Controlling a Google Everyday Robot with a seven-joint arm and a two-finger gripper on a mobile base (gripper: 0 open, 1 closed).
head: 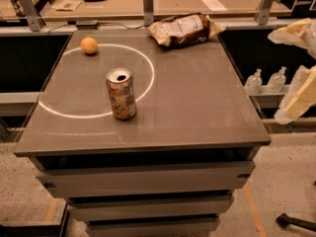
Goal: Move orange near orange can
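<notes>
At the far left corner of the worktop [197, 98] we see the orange [89, 45], sitting on the grey surface right on the far arc of a thin bright ring [148, 65] that is drawn across the left half. Well apart from it, nearer to us, the orange can [121, 94] stands upright with its silver top and dark drinking hole facing up. Its base lies at the ring's near right arc. Bare surface lies between fruit and can.

Along the far edge, to the right of the orange, a crinkled snack bag [183, 28] lies flat. Out past the right edge of the worktop, away from everything on it, we find the tool [301, 93], a pale shape off to the side. It is wide open. Just left of it, two small clear bottles [254, 81] stand on a low ledge.
</notes>
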